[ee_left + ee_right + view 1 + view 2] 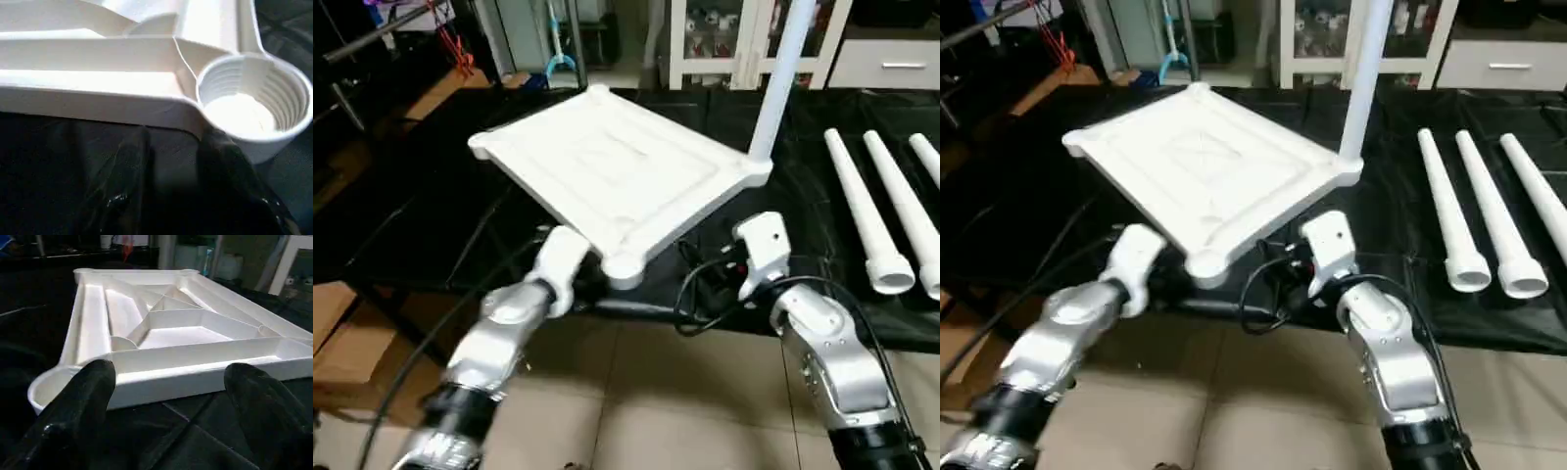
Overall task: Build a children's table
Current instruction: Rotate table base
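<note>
Tabletop upside down, both grippers at its near edge.
The tabletop (pixel 607 171) lies just beyond the left gripper (pixel 171 161) and right gripper (pixel 168 396), both released; one leg (pixel 781 78) stands in its far-right socket.

Smooth white plastic tabletop (pixel 607 166) on a glossy black sheet (pixel 431 225).

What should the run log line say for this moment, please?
tabletop: upside down, one leg upright in far-right socket | spare legs: lying right | left gripper: near empty corner socket | right gripper: open, facing tabletop edge
</note>
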Controlling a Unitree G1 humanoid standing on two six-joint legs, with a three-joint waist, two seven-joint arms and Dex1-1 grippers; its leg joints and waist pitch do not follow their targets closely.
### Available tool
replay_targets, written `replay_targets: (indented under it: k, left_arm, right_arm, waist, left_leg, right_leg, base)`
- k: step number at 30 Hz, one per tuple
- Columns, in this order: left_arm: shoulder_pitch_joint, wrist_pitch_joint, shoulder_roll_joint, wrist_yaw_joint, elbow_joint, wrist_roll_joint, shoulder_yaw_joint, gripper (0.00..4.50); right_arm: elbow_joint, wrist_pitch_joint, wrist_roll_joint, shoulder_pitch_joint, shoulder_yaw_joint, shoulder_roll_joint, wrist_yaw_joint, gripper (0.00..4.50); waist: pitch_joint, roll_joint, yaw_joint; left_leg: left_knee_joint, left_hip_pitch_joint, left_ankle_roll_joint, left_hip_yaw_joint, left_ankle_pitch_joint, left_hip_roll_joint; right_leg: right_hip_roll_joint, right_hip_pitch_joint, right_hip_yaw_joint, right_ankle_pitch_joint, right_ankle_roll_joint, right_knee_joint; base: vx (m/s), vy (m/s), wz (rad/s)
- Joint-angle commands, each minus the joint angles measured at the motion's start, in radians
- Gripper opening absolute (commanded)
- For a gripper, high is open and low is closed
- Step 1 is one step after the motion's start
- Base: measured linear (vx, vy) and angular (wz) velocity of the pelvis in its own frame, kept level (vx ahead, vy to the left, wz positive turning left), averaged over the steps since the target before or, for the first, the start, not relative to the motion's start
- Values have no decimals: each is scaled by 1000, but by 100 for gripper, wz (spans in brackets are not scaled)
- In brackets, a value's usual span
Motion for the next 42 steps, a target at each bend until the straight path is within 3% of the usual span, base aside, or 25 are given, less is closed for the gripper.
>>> replay_targets:
  k: [1, 5, 8, 10, 14, 16, 18, 19, 21, 23, 24, 26, 29, 32, 38, 42]
  left_arm:
    - [-35, -29, -44, 24, 53, 5, -23, 194]
    - [-77, -112, -145, 68, 108, -27, 3, 194]
    - [-91, -160, -176, 101, 113, -47, 31, 194]
    - [-87, -215, -149, 129, 89, -73, 97, 194]
    - [-40, -210, -66, 137, 28, -73, 160, 194]
    - [7, -200, -7, 126, -19, -66, 191, 194]
    - [51, -197, 37, 119, -60, -65, 212, 194]
    - [79, -186, 58, 111, -89, -68, 225, 194]
    - [137, -159, 99, 86, -155, -84, 248, 194]
    - [190, -115, 129, 39, -224, -110, 249, 194]
    - [205, -101, 137, 24, -243, -119, 248, 194]
    - [263, -67, 165, -53, -314, -162, 233, 194]
    - [335, -18, 207, -147, -418, -230, 204, 194]
    - [369, 14, 230, -196, -475, -264, 179, 194]
    - [384, 51, 234, -220, -521, -258, 149, 194]
    - [363, 70, 237, -205, -513, -250, 136, 194]
  right_arm:
    - [4, 5, -2, -11, -9, 10, -13, 386]
    - [0, 7, 1, -11, -8, 15, -19, 386]
    - [-10, 11, 8, -8, 0, 16, -8, 386]
    - [-30, 23, 32, 4, 20, 6, 44, 386]
    - [-45, 35, 48, 11, 55, -6, 103, 386]
    - [-44, 50, 60, 3, 71, -1, 124, 386]
    - [-39, 70, 78, -9, 80, 7, 146, 386]
    - [-37, 84, 95, -17, 89, 10, 170, 386]
    - [-29, 115, 129, -34, 111, 14, 227, 386]
    - [-4, 125, 134, -53, 143, 9, 277, 386]
    - [6, 123, 131, -59, 153, 7, 289, 386]
    - [68, 113, 101, -100, 174, 15, 294, 386]
    - [171, 121, 42, -172, 182, 38, 240, 386]
    - [210, 155, 49, -203, 169, 51, 222, 386]
    - [278, 178, 27, -225, 188, 29, 222, 386]
    - [348, 203, 15, -241, 173, 20, 216, 386]
  waist:
    - [-70, -9, -8]
    - [-73, -14, -7]
    - [-74, -15, -7]
    - [-71, -20, -10]
    - [-69, -16, -33]
    - [-68, -11, -43]
    - [-67, -21, -44]
    - [-69, -13, -42]
    - [-66, -11, -42]
    - [-68, -6, -38]
    - [-66, -6, -37]
    - [-61, -14, -31]
    - [-57, -11, -29]
    - [-58, -12, -26]
    - [-60, -15, -28]
    - [-61, -8, -31]
  left_leg:
    - [-78, 23, 26, -15, -199, 30]
    - [-73, 20, 53, -14, -177, 30]
    - [-73, 18, 67, -15, -182, 32]
    - [-75, 14, 71, -17, -196, 31]
    - [-77, 11, 78, -21, -218, 31]
    - [-78, 14, 73, -21, -232, 32]
    - [-81, 14, 75, -20, -229, 35]
    - [-80, 20, 72, -21, -232, 36]
    - [-85, 20, 67, -21, -246, 39]
    - [-85, 27, 52, -22, -259, 41]
    - [-88, 25, 47, -23, -266, 42]
    - [-92, 27, 30, -17, -301, 41]
    - [-99, 24, -3, -18, -334, 39]
    - [-98, 34, -26, -16, -365, 38]
    - [-93, 27, -23, -14, -309, 34]
    - [-92, 29, -18, -14, -315, 34]
  right_leg:
    - [-27, 36, 10, -96, -199, -72]
    - [-31, 41, 9, -67, -219, -73]
    - [-32, 43, 8, -81, -221, -74]
    - [-31, 46, 6, -108, -219, -75]
    - [-30, 47, 2, -157, -208, -74]
    - [-27, 41, 1, -177, -206, -76]
    - [-27, 39, 2, -173, -214, -75]
    - [-26, 35, 2, -174, -215, -73]
    - [-25, 32, 2, -171, -217, -71]
    - [-27, 30, 3, -164, -221, -67]
    - [-27, 29, 3, -167, -225, -66]
    - [-26, 22, 6, -207, -219, -73]
    - [-26, 19, 7, -251, -213, -72]
    - [-24, 12, 10, -261, -201, -72]
    - [-24, 22, 11, -194, -201, -68]
    - [-23, 23, 10, -198, -205, -68]
  base:
    - [0, 0, 0]
    - [0, 0, 0]
    - [0, 0, 0]
    - [0, 0, 0]
    - [0, 0, 0]
    - [0, 0, 0]
    - [0, 0, 0]
    - [0, 0, 0]
    - [0, 0, 0]
    - [0, 0, 0]
    - [0, 0, 0]
    - [0, 0, 0]
    - [0, 0, 0]
    - [0, 0, 0]
    - [0, 0, 0]
    - [0, 0, 0]
